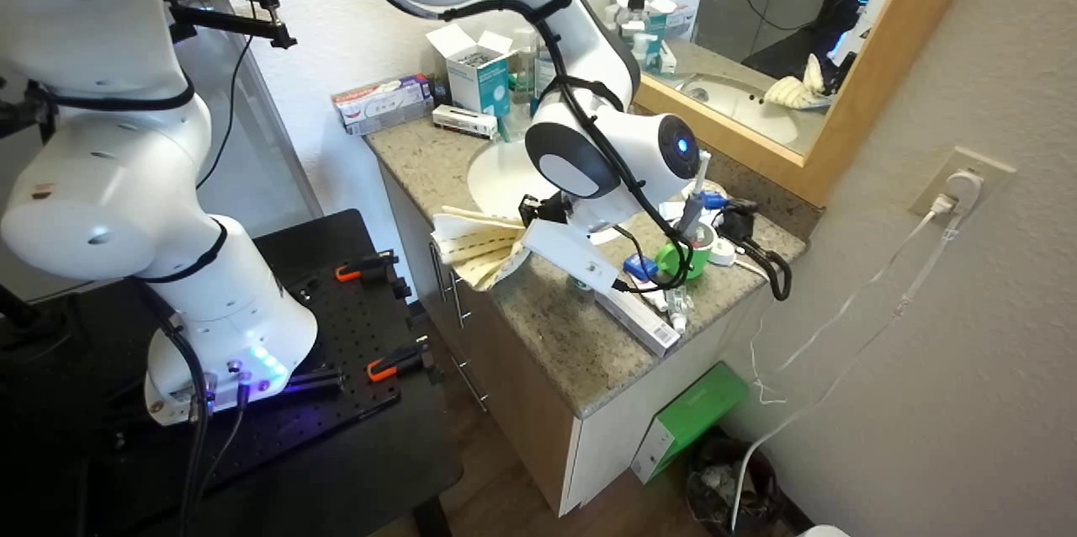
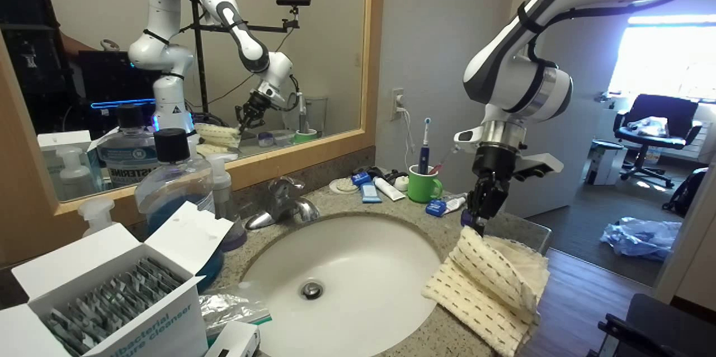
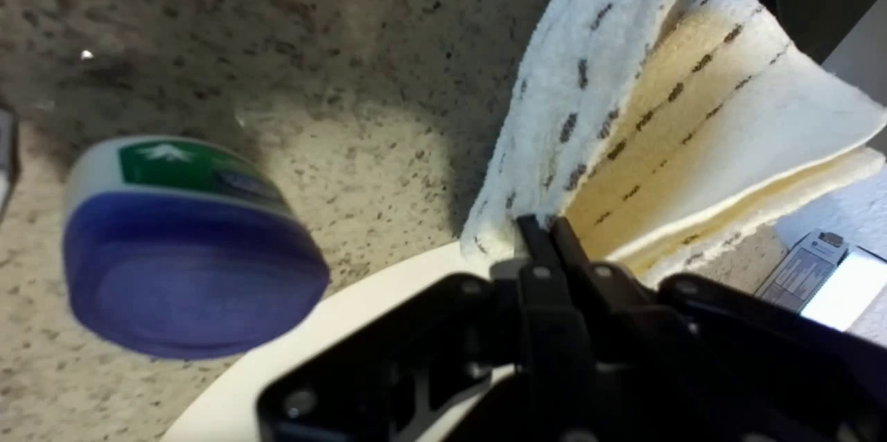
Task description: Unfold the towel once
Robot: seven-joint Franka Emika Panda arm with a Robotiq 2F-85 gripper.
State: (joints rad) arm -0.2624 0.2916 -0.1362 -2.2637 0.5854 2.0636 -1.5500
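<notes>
Hand point(image 3: 545, 224) grips the towel point(image 2: 488, 289) near its edge; recommend drawing the gripped layer slowly outward until the fold parts, then lowering it flat.

wall point(image 1: 951, 402): pale, textured | mirror point(image 2: 330, 49): wood-framed | cabinet point(image 1: 513, 390): bar handles point(image 1: 469, 385) | window point(image 2: 663, 52): glaring white | chair point(image 2: 663, 106): dark, wheeled | floor point(image 2: 570, 284): probably wood
</notes>
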